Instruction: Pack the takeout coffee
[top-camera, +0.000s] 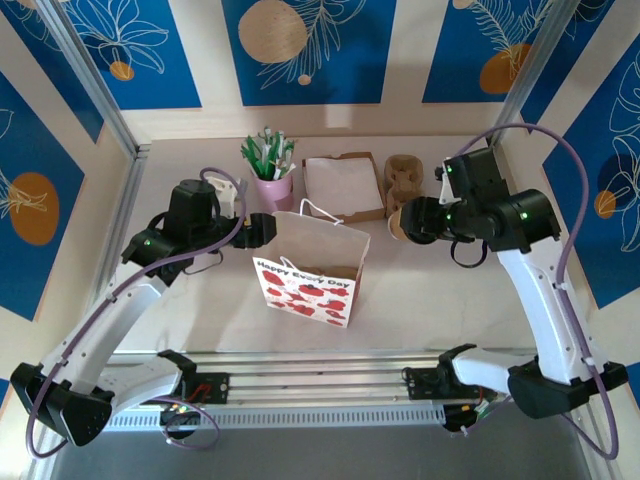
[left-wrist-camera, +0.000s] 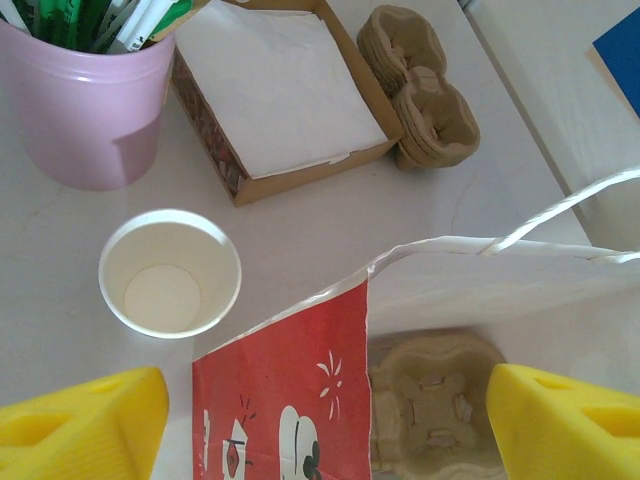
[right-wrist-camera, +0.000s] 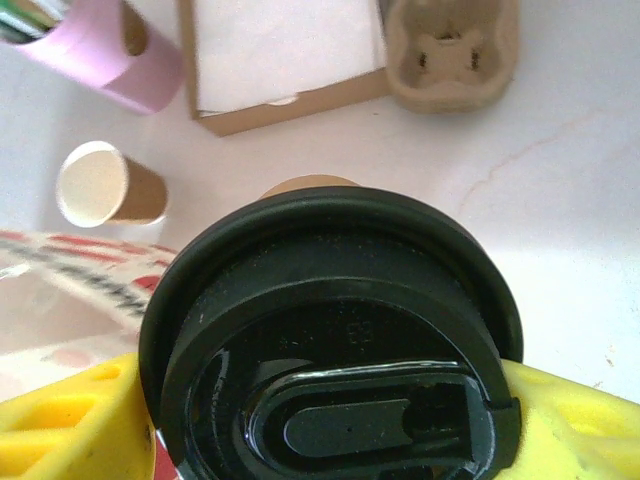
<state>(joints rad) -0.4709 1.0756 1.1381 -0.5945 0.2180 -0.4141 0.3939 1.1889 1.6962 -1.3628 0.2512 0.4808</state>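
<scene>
white paper gift bag with red print (top-camera: 310, 275) stands mid-table. left gripper (left-wrist-camera: 320, 420) gapes wide over its rim. right gripper (right-wrist-camera: 330, 420) clamps the black-lidded kraft paper cup (right-wrist-camera: 340, 320) right of the bag; an empty paper cup (left-wrist-camera: 170, 272) stands just beside the bag.

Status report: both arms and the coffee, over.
Left gripper jaws open at bag rim. Right gripper clamped on lidded cup, not yet bagged. Carrier sits in bag; open cup beside it.
</scene>
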